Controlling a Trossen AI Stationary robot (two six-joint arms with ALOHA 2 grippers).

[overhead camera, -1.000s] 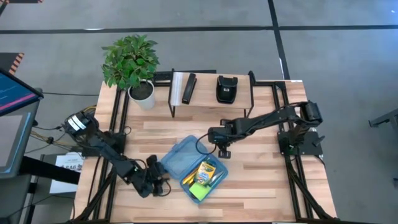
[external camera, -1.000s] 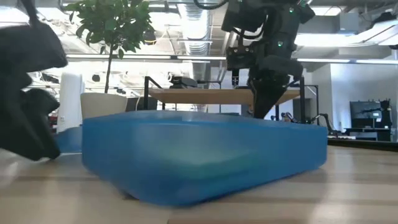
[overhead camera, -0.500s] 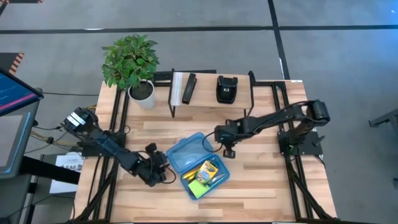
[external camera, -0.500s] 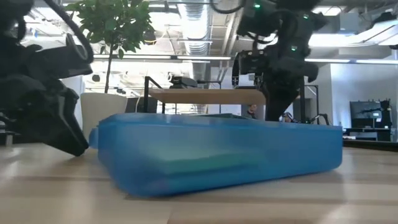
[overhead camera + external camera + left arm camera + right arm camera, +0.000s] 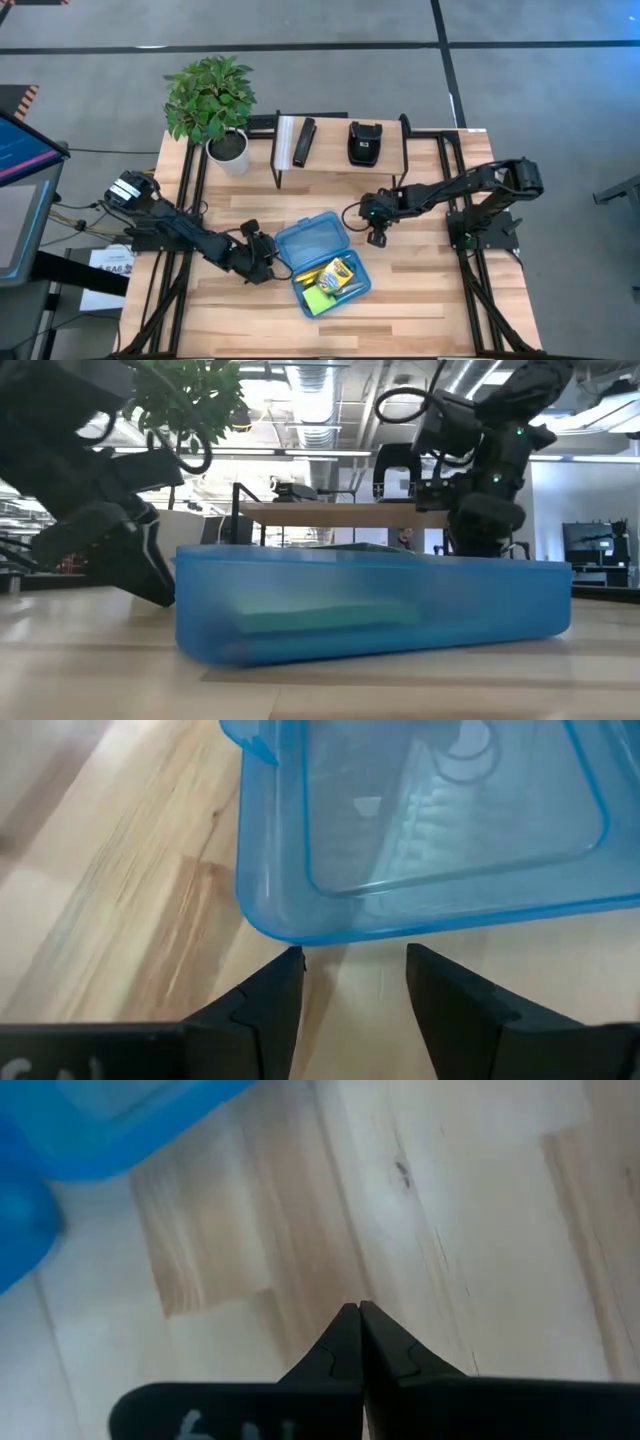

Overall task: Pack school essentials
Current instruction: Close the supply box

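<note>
High view: left gripper (image 5: 266, 262), jaws apart, sits beside the blue case (image 5: 318, 262) mid-tabletop; right gripper (image 5: 377, 237), jaws together, nearby.

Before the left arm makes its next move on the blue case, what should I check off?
1. Translucent blue hinged plastic case lid open: ok.
2. Yellow-green crayon box inside case: ok.
3. Lime-green sticky-note pad inside case: ok.
4. Left gripper open, empty, at the case's edge: ok.
5. Right gripper shut, empty, apart from case: ok.
6. All pencils, scissors and eraser packed: cannot tell.
</note>
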